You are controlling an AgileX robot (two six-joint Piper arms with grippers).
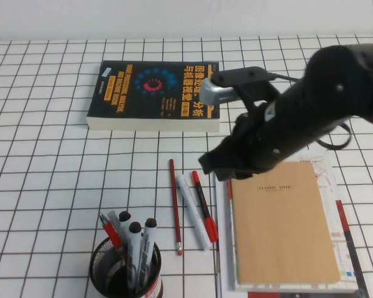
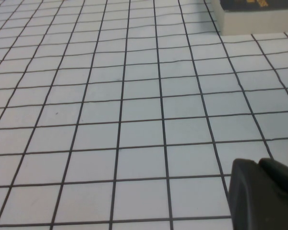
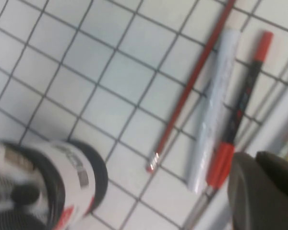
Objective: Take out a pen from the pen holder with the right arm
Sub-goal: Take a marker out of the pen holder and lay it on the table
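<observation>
Several pens stand caps-up in pen holder; right gripper beyond, jaws clenched; left gripper over table.

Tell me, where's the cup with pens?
In the high view, the pen holder stands at the near edge, left of the loose pens. The right claw hovers above those pens; the left claw hangs over the table.

"CLASSIC NOTE" on tan notebook; Chinese title on black book
</observation>
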